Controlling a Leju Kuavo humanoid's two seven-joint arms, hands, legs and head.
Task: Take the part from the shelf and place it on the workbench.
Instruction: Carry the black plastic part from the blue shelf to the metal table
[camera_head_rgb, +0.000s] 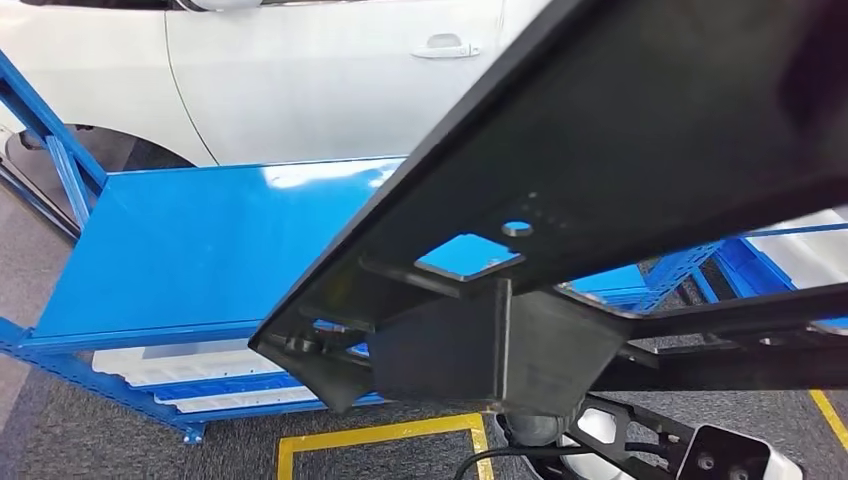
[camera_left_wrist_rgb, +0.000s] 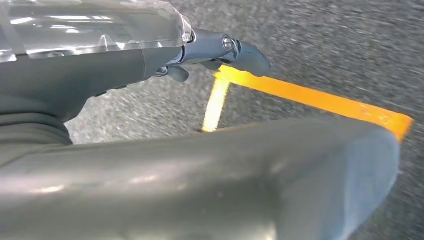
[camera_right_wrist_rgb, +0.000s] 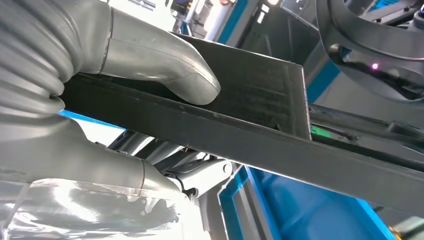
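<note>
Head view: glossy blue metal workbench top (camera_head_rgb: 190, 240) on a blue frame, white ribbed panels (camera_head_rgb: 190, 362) stacked on its lower level. White car body (camera_head_rgb: 300, 70) behind it. Grey carpet floor (camera_head_rgb: 90, 440) with a yellow tape outline (camera_head_rgb: 380, 435). The long flat black metal part (camera_head_rgb: 620, 140) with square and round cutouts crosses the picture close to the camera, raised above the bench's right side and tilted; it hides most of that side and runs off the top and right edges. A black bracket (camera_head_rgb: 490, 350) hangs under it.

Left wrist view: left hand (camera_left_wrist_rgb: 220, 52) over grey carpet and yellow tape (camera_left_wrist_rgb: 310, 97), dark fingers curled in, nothing in them. Thick grey thumb blurred up close.

Right wrist view: right hand (camera_right_wrist_rgb: 125, 100) grips the black part's edge (camera_right_wrist_rgb: 240, 125), grey thumb pressed on top, fingers underneath mostly hidden. Blue frame (camera_right_wrist_rgb: 300, 210) behind, far background hard to make out.
</note>
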